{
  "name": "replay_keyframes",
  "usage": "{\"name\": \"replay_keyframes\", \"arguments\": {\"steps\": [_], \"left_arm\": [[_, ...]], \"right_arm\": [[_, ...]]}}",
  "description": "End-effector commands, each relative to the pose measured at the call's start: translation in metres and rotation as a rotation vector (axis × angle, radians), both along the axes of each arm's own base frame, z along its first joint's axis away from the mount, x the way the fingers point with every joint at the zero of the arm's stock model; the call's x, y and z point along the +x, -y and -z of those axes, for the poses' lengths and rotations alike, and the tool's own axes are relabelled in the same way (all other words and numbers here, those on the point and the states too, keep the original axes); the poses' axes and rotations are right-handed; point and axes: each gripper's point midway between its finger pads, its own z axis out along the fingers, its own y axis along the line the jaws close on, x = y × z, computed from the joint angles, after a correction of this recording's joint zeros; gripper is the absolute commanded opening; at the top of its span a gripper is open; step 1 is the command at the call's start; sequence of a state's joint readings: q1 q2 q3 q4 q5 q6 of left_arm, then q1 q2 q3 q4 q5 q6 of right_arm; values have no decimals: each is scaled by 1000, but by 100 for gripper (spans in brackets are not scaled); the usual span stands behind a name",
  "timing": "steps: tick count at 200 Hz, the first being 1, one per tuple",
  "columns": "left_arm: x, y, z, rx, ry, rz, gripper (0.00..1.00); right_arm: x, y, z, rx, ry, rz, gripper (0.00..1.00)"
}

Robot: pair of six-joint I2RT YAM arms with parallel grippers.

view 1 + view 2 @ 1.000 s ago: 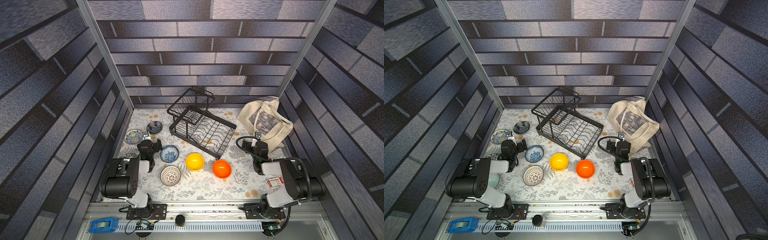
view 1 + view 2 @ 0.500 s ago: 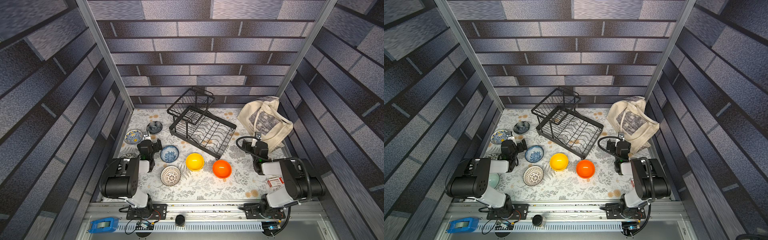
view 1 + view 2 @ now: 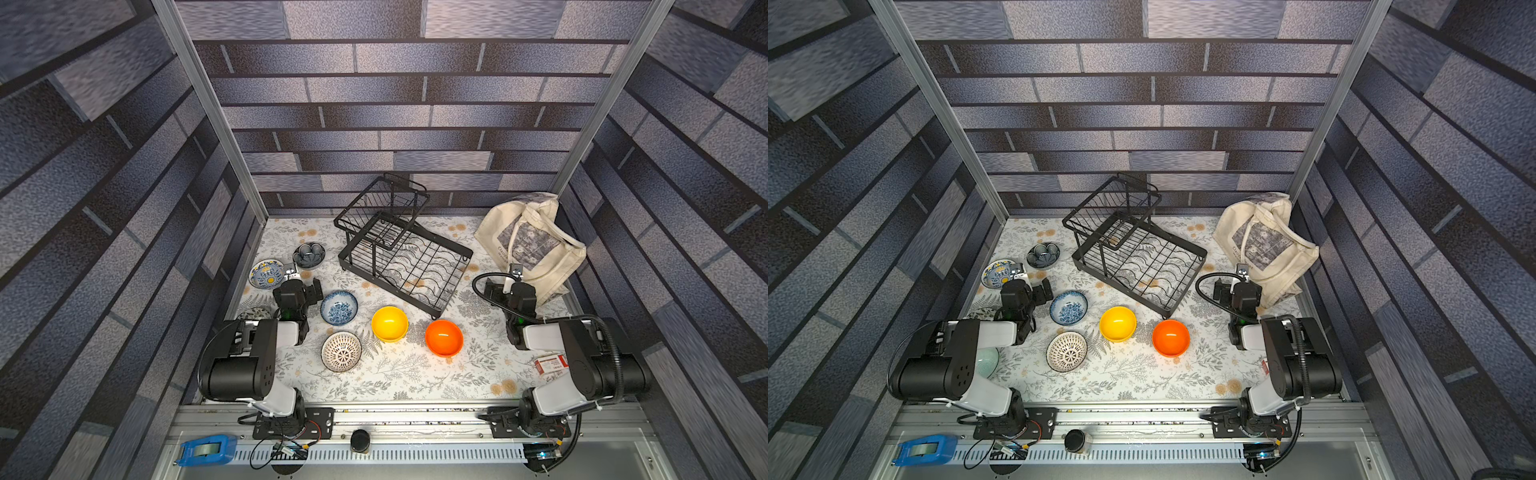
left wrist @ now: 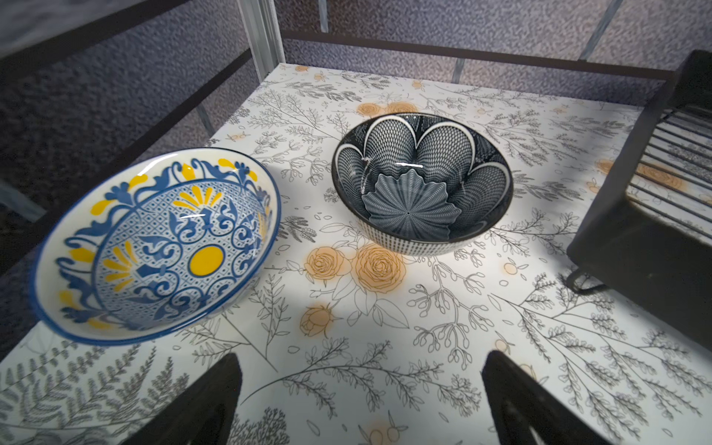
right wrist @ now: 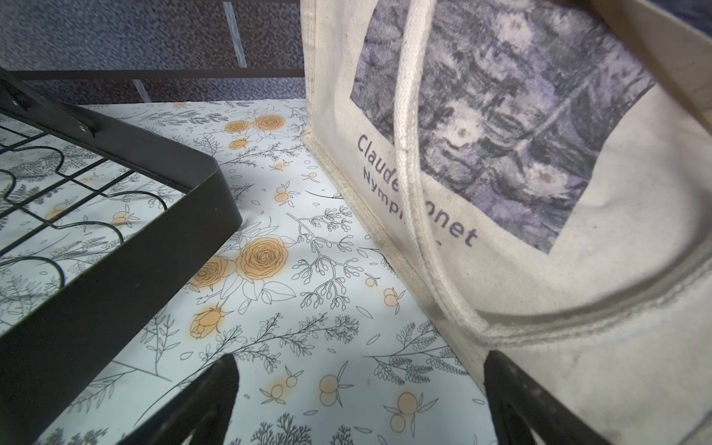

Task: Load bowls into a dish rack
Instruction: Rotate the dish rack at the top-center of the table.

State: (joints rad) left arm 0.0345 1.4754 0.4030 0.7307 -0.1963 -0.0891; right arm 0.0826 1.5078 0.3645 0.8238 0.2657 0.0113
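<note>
The left pincer (image 4: 362, 389) and right pincer (image 5: 358, 389) both stand spread apart, gripping nothing, while the black wire two-tier dish rack (image 3: 386, 284) sits at twelve o'clock on the floral-papered bench (image 3: 415, 374), with the glossy yellow bowl (image 3: 389, 323) and glossy orange bowl (image 3: 444, 337) at its six o'clock.
</note>
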Motion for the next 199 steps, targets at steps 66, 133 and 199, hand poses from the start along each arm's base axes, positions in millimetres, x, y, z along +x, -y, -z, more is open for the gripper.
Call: {"name": "replay_keyframes", "arguments": {"steps": [66, 133, 199], "left_arm": [[-60, -5, -77, -123, 101, -282, 100], [-90, 92, -100, -246, 135, 16, 100], [-98, 180, -88, -123, -4, 289, 100]], "right_arm": [[-32, 59, -52, 72, -120, 447, 100], [-32, -26, -36, 474, -412, 202, 98], [-32, -106, -26, 528, -560, 85, 82]]}}
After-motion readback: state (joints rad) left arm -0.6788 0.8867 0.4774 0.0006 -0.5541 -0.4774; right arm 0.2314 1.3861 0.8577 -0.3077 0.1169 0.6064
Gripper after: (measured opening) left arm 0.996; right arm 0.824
